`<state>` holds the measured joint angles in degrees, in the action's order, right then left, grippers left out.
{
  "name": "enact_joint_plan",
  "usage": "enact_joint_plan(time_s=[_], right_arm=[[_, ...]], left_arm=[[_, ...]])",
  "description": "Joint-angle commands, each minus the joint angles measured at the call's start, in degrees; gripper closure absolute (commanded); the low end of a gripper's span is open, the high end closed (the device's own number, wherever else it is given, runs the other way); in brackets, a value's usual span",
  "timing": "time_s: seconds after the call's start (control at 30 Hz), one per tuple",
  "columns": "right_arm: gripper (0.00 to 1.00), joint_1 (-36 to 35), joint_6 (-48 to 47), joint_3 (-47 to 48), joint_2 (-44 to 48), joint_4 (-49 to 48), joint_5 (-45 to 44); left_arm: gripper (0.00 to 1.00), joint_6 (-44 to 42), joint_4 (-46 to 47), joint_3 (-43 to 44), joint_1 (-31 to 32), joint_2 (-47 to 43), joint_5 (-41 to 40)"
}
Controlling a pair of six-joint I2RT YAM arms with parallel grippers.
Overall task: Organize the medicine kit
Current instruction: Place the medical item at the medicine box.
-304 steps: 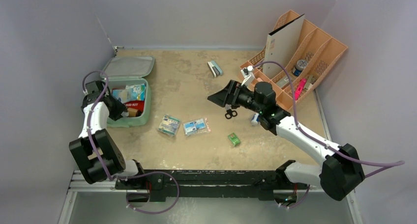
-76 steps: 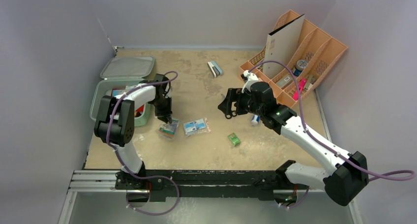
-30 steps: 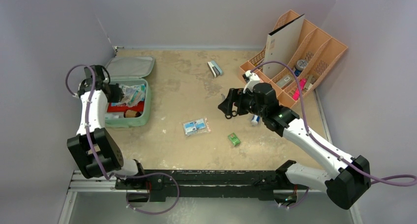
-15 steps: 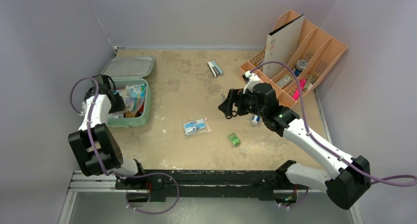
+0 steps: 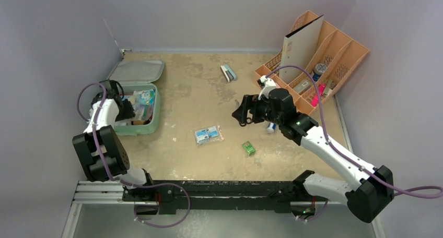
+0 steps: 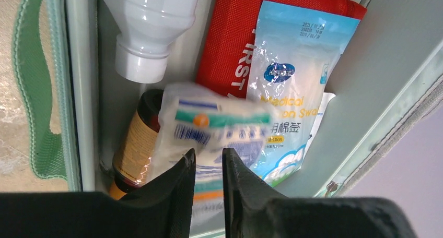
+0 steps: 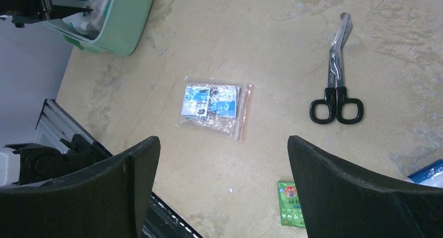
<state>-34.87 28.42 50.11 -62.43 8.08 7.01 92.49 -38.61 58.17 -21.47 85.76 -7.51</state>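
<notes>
The mint-green medicine kit (image 5: 149,128) lies open at the far left, lid (image 5: 137,71) laid back. My left gripper (image 5: 128,108) is inside it. In the left wrist view my left gripper (image 6: 209,157) has its jaws a narrow gap apart over a blurred white packet (image 6: 209,126). The packet lies on a brown bottle (image 6: 130,149), a red pouch (image 6: 235,50) and a cotton swab pack (image 6: 292,92), beside a white bottle (image 6: 149,29). My right gripper (image 5: 241,112) hovers wide open and empty above the table (image 7: 222,144), over black-handled scissors (image 7: 336,86).
A clear zip bag of blue sachets (image 5: 208,134) (image 7: 214,103), a green sachet (image 5: 248,147) (image 7: 291,203) and a blue-and-white tube (image 5: 270,127) lie on the table. A small white-and-blue item (image 5: 228,72) lies farther back. A peach organizer (image 5: 334,50) stands at the back right.
My left gripper took the white packet off the table, carried it left into the kit, and its jaws now stand slightly apart over it. The right arm has shifted a little to the front right and lower, its gripper turning.
</notes>
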Motion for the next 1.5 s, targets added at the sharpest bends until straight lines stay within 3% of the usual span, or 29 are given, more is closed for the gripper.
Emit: enact_joint_plan(time_s=[0.0, 0.37, 0.5, 0.9, 1.47], right_arm=[[0.06, -0.1, -0.4, 0.4, 2.0, 1.3, 0.0], [0.05, -0.1, 0.9, -0.8, 1.2, 0.5, 1.7], [0.05, -0.1, 1.3, -0.5, 0.2, 0.3, 2.8], [0.05, -0.1, 1.5, 0.9, -1.8, -0.3, 3.7], [0.05, -0.1, 1.5, 1.0, -1.8, -0.2, 3.5]], left_arm=[[0.74, 0.0, 0.6, 0.5, -0.5, -0.2, 1.7], [0.63, -6.0, -3.6, 4.5, -0.5, -3.7, 0.3], [0.64, -8.8, -6.5, 5.4, -0.4, -3.4, 2.0], [0.72, -13.2, 0.7, 0.4, 0.0, 1.8, 11.5], [0.73, -17.1, 1.2, 1.4, 1.1, 4.9, 11.8]])
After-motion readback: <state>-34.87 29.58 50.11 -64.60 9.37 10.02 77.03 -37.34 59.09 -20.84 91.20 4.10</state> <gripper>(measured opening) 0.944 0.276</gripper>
